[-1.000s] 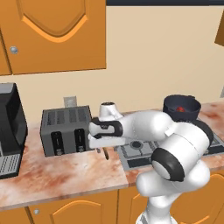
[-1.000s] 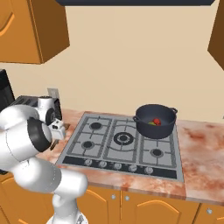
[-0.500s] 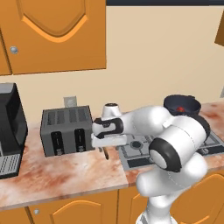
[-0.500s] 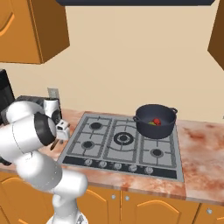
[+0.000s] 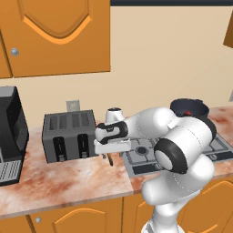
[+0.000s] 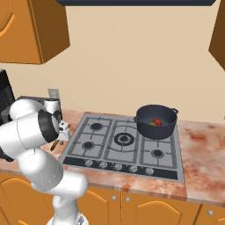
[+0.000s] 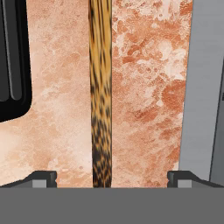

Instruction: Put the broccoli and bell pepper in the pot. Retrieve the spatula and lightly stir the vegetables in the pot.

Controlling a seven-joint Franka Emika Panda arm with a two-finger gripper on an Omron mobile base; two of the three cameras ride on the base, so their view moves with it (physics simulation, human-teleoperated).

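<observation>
Tool (image 7: pixel 109 177) lowered, jaws wide astride spatula (image 7: pixel 101 94), pot (image 6: pixel 156 121) holding vegetables

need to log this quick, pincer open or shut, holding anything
Pincer: open, holding nothing; its tips straddle the spatula handle on the counter.

The spatula (image 7: pixel 101 96) looks like mottled brown wood, lying on a matt, reddish marbled-stone counter (image 7: pixel 148 78).

The arm (image 5: pixel 182 150) is glossy white, built of fat rounded segments with dark grey-black bands at the joints — a black ring on the big elbow. Behind the gripper (image 5: pixel 109 154), the hand is a white block with a black collar — its finger tips small and dark grey.
</observation>
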